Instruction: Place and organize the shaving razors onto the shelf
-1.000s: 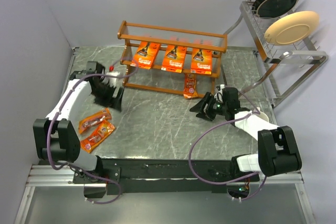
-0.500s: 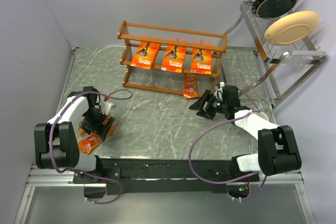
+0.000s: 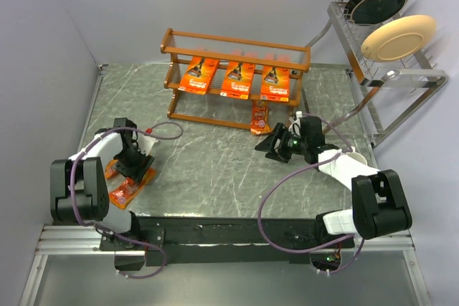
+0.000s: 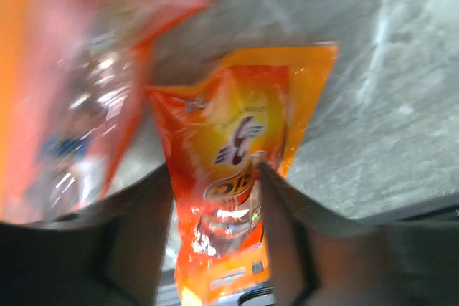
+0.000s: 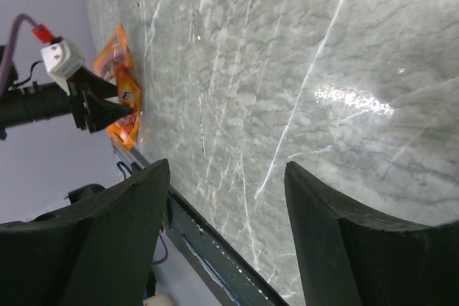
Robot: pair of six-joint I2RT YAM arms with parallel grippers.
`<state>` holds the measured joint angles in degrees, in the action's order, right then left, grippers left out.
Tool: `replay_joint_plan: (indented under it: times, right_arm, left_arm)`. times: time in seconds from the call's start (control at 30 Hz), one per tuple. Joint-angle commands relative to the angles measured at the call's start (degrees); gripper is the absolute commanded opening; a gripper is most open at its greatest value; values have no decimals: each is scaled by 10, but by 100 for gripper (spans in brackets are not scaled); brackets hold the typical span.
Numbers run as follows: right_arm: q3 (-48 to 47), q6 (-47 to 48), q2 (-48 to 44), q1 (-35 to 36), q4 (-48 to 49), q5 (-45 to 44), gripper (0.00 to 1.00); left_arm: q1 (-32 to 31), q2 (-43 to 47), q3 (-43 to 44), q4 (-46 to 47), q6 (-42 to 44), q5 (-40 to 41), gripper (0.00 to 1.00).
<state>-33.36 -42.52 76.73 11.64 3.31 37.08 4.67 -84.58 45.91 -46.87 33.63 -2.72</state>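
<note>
L gripper (image 4: 215, 170) jaws straddle small razor pack (image 4: 240, 134) lying on table (image 3: 229, 170) nr front-left edge; clamped or not, can't tell. L arm (image 3: 97, 145) folded low, wrist down; 1 sec ago it was higher. R gripper (image 5: 226, 170) jaws apart, empty, barely shifted.

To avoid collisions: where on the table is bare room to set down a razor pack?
The middle of the table is bare, between the small packs at the left gripper and the right gripper. The back-left corner beside the shelf is bare. Crowded: before the shelf's right end, where another small pack sits.
</note>
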Motion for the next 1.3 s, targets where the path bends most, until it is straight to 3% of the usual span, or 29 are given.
replay_joint_plan:
  times: [0.0,0.13,0.17,0.23,0.27,0.43,0.53,0.57,0.63,0.67,0.7,0.77,0.9,1.1,1.27]
  right_arm:
    - [-13,26,-6,11,-1,-9,73]
    - [-25,35,1,17,-9,-10,73]
    - [-24,36,1,20,-9,-11,72]
    - [-22,39,-3,22,-10,-15,72]
    - [-22,42,-5,26,-15,-15,72]
    - [-14,51,-17,37,-6,-8,72]
    - [-6,38,-12,52,39,11,73]
    - [-5,35,-9,62,72,30,73]
    - [-7,36,-2,97,97,40,74]
    - [-9,38,8,110,118,45,75]
    - [-11,28,14,121,128,46,75]
    - [-11,-16,42,149,177,51,75]
    - [-29,-53,79,197,209,23,76]
    - [-58,-61,114,277,224,31,76]
    - [-85,-73,149,299,243,42,76]
  left_arm:
    - [-4,-83,37,-38,68,-70,48]
    - [-4,-125,108,-97,107,-167,34]
    - [-6,-129,123,-113,116,-238,31]
    - [-19,-134,163,-138,109,-301,26]
    - [-26,-134,174,-140,95,-364,25]
    - [-93,-113,196,-107,15,-451,24]
    - [-95,-106,176,-44,-108,-540,23]
    - [-94,-101,161,32,-208,-561,23]
    - [-95,-82,100,130,-319,-613,23]
    - [-96,-75,76,186,-452,-620,23]
    - [-98,-64,54,299,-511,-620,23]
    - [-103,-58,1,390,-650,-610,22]
    - [-107,-60,-54,525,-809,-544,25]
    - [-128,-45,-81,521,-847,-472,28]
    - [-133,-40,-58,452,-804,-410,29]
